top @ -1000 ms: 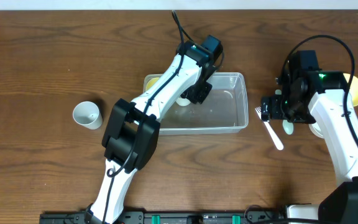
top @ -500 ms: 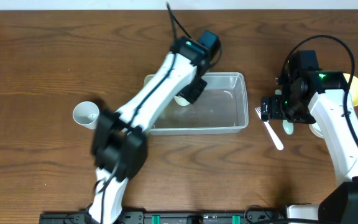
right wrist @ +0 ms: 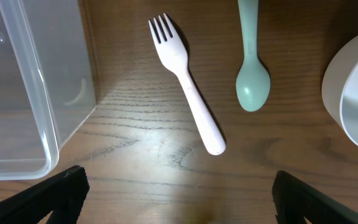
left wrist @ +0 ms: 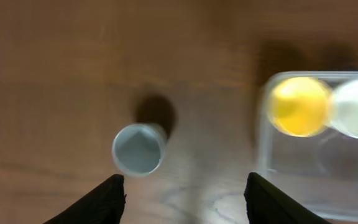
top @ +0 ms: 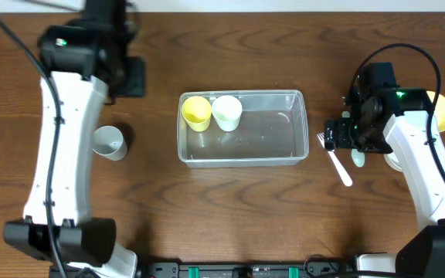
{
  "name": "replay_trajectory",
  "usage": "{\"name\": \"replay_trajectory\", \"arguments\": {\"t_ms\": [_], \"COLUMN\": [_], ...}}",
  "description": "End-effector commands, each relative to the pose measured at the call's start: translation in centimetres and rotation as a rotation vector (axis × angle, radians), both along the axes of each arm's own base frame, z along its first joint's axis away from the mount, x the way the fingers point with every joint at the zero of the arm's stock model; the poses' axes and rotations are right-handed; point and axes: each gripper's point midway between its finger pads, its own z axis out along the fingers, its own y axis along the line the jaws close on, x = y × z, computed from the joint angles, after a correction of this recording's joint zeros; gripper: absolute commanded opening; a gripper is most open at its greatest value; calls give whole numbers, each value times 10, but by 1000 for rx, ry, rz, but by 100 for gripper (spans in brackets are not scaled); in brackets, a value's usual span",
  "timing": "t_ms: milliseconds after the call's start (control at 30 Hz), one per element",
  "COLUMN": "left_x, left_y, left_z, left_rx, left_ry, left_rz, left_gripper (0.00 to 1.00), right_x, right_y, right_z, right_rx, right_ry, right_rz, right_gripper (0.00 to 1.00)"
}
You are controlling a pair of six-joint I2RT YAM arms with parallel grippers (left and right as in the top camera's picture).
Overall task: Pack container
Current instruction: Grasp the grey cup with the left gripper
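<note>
The container (top: 270,136) sits mid-table, a yellow cup (top: 197,111) and a white cup (top: 226,113) in its far-left corner. The left gripper (left wrist: 184,194), spread and empty, has swung away left over the grey cup (left wrist: 139,148), probably next to pack. The right gripper (right wrist: 179,190) hangs spread above the fork (right wrist: 187,93).

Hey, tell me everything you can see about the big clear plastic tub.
The large clear plastic rectangular tub, round-cornered and rimmed, sits flat on the brown wooden table. A yellow plastic cup and a white plastic cup sit side by side at its left end; the rest is bare. Nothing else touches it.
</note>
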Motion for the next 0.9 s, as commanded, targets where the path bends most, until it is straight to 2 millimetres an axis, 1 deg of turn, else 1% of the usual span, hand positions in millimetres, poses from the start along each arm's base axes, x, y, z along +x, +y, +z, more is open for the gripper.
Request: {"name": "replay_trajectory", "arguments": {"t_ms": [0,33,133,233,333,467,567,700,767,800,867], "left_x": [-6,-9,-20,-32,-40,-51,-54,-55,-55,-55,-55], "left_y": [16,22,32,36,35,34,34,41,42,42,42], "left_z": [-47,-61,-96,-132,-161,-190,-204,-208,-208,-208,-208], "left_rx": [-127,-147,-178,-180,-181,-182,-180,-152,-148,-148,-148], "left_ry": [126,151,218,275,301,327,328,327,327,327,327], "left_rz": [94,118,162,180,182,188,190,201,201,201,201], "left_gripper": [63,63,63,63,63,64,64,63,58,51,41], "right_x": [-1,0,0,0,-1,-2,-2,-3,-3,-2,-2], "right_y": [-5,-5,-5,-5,-5,-5,-5,-5,-5,-5,-5], "right_z": [-2,-2,-2,-2,-2,-2,-2,-2,-2,-2,-2], "right_rx": [-12,-12,-11,-11,-12,-12,-12,-12,-12,-12,-12], "right_ry": [7,6,6,6,7,12,15,15,15,15,14], "right_rz": [2,2,2,2,2,2,2,2,2,2,2], "right_gripper": [96,96,96,96,96,96,96,96,96,96,97]}}
